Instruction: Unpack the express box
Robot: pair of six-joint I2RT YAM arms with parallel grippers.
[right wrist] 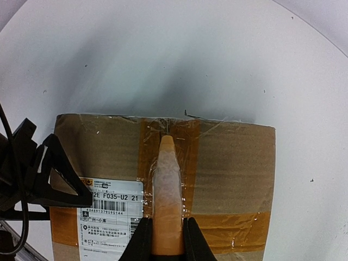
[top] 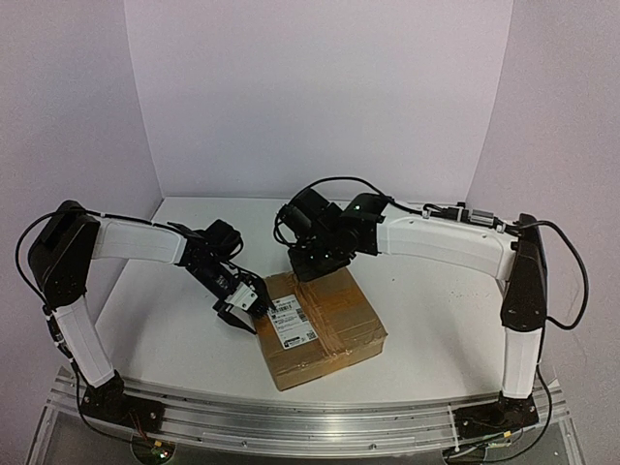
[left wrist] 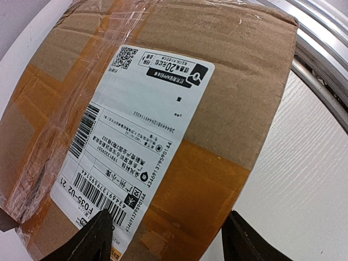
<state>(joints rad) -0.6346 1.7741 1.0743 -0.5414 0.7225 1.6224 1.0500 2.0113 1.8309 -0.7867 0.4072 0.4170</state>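
Observation:
The express box (top: 320, 325) is a flat brown cardboard parcel with tan tape and a white barcode label (top: 293, 325), lying mid-table. My right gripper (top: 315, 266) is above its far edge, shut on a slim orange-tan tapered tool (right wrist: 166, 179). The tool's tip rests on the taped centre seam of the box (right wrist: 234, 174) near that far edge. My left gripper (top: 240, 312) is open at the box's left side. Its jaws straddle the edge of the box (left wrist: 217, 81), one finger (left wrist: 98, 236) over the label (left wrist: 136, 136), the other above the table. It also shows in the right wrist view (right wrist: 38, 174).
The white table (top: 436, 320) runs round the box, with white walls behind and at both sides. An aluminium rail (top: 310, 417) runs along the near edge, close to the box's front corner, and shows in the left wrist view (left wrist: 326, 65).

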